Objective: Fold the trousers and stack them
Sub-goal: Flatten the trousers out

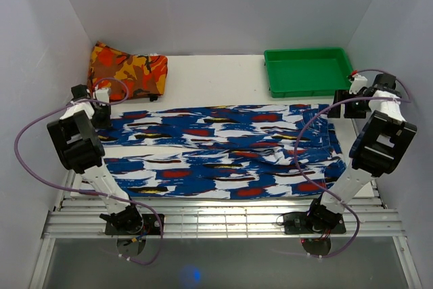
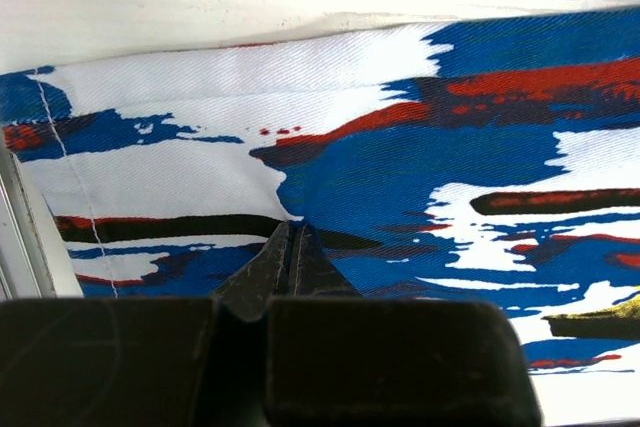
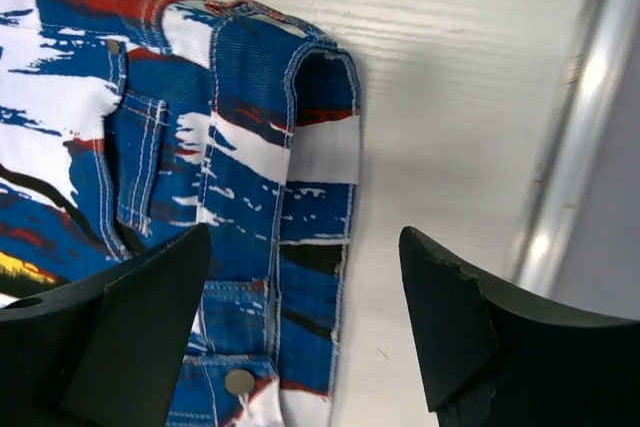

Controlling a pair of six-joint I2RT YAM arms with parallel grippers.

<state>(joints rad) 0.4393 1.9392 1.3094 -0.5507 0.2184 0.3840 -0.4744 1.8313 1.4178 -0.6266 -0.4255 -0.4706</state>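
Observation:
The trousers (image 1: 223, 150) lie spread flat across the table, waistband to the right and leg hems to the left, in a blue, white and black print with red patches. My left gripper (image 1: 101, 114) is at the far left hem. In the left wrist view its fingers (image 2: 290, 229) are shut, tips down on the fabric (image 2: 400, 167), with no fold seen between them. My right gripper (image 1: 342, 107) is at the far right waistband corner. In the right wrist view it (image 3: 305, 237) is open, one finger over the waistband (image 3: 300, 237), the other over bare table.
An orange, red and yellow folded cloth (image 1: 128, 70) lies at the back left. A green tray (image 1: 308, 71) stands at the back right. A slatted metal rail (image 1: 223, 218) runs along the near edge. White walls close in on three sides.

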